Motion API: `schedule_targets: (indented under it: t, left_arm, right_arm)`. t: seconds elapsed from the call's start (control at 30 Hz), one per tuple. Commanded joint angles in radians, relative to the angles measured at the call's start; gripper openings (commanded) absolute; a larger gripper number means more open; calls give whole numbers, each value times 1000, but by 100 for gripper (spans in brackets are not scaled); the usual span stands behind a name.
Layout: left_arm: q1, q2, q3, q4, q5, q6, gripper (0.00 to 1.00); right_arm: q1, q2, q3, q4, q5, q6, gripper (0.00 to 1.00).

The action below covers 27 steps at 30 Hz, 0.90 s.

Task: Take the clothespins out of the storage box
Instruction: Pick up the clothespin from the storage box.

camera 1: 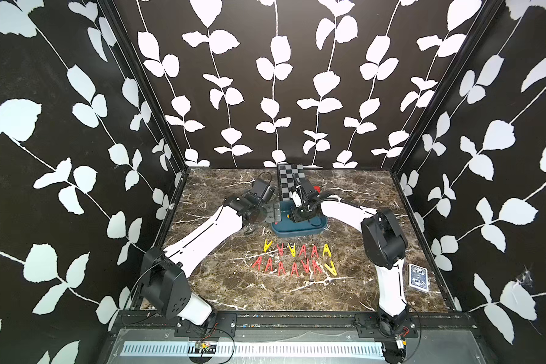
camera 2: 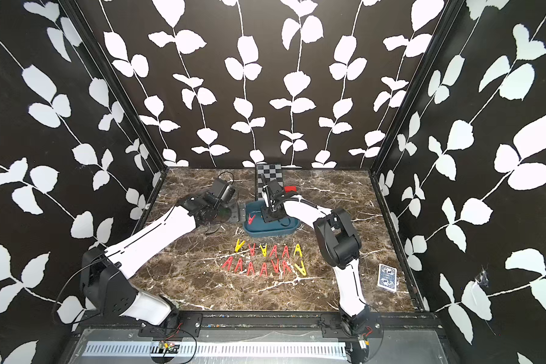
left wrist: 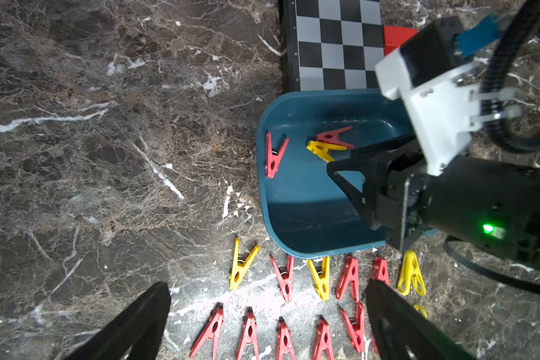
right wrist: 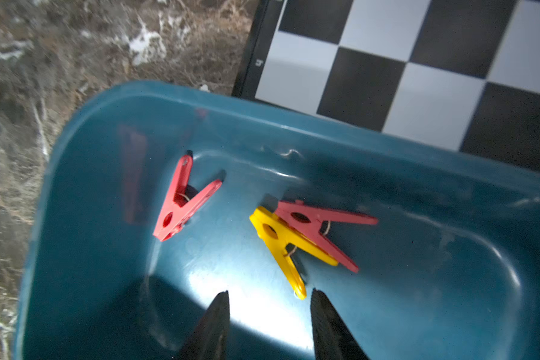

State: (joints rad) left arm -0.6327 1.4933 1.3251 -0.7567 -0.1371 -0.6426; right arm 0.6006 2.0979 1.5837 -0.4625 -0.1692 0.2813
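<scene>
The teal storage box (camera 1: 300,234) (camera 2: 265,234) sits mid-table. Inside it lie three clothespins: a lone red one (right wrist: 181,202) (left wrist: 273,156), and a yellow one (right wrist: 281,246) partly on top of a second red one (right wrist: 318,227). My right gripper (right wrist: 270,293) reaches down into the box, its jaws partly apart with nothing between them. The yellow pin's leg tip ends just ahead of one fingertip (right wrist: 317,296). My left gripper (left wrist: 267,285) hangs wide open and empty left of the box, above the table. Two rows of red and yellow clothespins (camera 1: 293,258) (camera 2: 265,260) lie in front of the box.
A black-and-grey checkered board (camera 1: 290,181) lies just behind the box, with a small red block (camera 2: 290,189) beside it. A blue card deck (camera 1: 418,277) rests near the right edge. Black frame rails and patterned walls bound the marble table (camera 1: 221,283).
</scene>
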Motion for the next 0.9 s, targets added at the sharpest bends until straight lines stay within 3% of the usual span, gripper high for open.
schedule_targets:
  t: [0.0, 0.37, 0.77, 0.87]
  left_arm:
    - [13, -53, -25, -1, 17, 5, 99]
    - [21, -77, -48, 4, 28, -1, 99]
    - [25, -88, -72, 20, 44, -1, 99]
    - [25, -82, -72, 31, 52, 1, 99]
  right_arm:
    - [-5, 35, 40, -31, -11, -32, 41]
    - [-5, 96, 66, -27, 23, -59, 38]
    - [4, 101, 85, -60, 17, -73, 2]
    - [11, 75, 81, -68, 16, -70, 0]
